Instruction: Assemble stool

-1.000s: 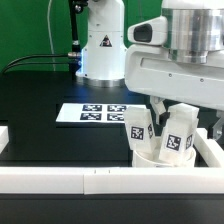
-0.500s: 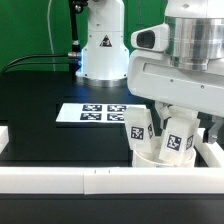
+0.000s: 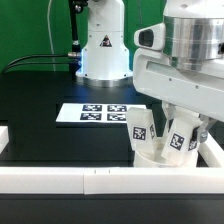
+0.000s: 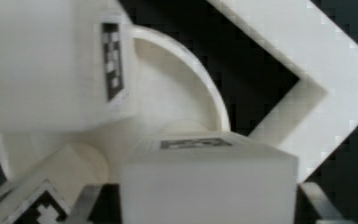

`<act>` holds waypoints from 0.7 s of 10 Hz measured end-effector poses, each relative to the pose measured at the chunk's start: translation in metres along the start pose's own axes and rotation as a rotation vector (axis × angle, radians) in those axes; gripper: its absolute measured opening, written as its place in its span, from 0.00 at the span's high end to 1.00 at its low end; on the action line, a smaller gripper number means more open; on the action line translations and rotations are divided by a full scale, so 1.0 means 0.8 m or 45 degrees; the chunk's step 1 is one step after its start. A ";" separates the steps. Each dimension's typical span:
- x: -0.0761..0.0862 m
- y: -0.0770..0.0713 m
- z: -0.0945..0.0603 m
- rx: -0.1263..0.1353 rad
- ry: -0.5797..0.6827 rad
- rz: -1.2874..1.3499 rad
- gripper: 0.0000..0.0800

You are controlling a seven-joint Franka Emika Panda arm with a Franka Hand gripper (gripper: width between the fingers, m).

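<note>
The stool's round white seat (image 3: pixel 158 158) lies in the front corner at the exterior view's right, with three tagged white legs standing in it. My gripper (image 3: pixel 183 126) has come down over the leg (image 3: pixel 180 138) on the right, and its fingers press that leg's sides. The other two legs stand free beside it. In the wrist view the held leg (image 4: pixel 202 185) fills the gap between my fingers, the seat's curved rim (image 4: pixel 172 75) arcs behind it, and one of the other legs (image 4: pixel 51 70) looms close.
The marker board (image 3: pixel 100 112) lies flat on the black table behind the seat. White border rails run along the front (image 3: pixel 60 180) and the right side (image 3: pixel 213 152). The arm's white base (image 3: pixel 100 45) stands at the back.
My gripper has sunk a little over the right leg, and its fingers have drawn in from wide open to touch that leg's sides.
</note>
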State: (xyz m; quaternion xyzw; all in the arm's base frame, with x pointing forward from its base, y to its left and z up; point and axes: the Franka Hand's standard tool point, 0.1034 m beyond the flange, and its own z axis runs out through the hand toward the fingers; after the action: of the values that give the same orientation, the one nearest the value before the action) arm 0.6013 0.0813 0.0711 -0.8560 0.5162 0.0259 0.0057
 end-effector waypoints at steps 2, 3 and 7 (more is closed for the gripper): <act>0.004 -0.003 0.002 0.026 -0.022 0.436 0.58; 0.009 -0.008 0.002 0.089 -0.022 0.649 0.58; 0.005 -0.009 0.005 0.110 -0.032 1.033 0.58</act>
State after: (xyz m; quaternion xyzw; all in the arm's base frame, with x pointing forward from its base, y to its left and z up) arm 0.6095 0.0813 0.0669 -0.5815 0.8126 0.0147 0.0372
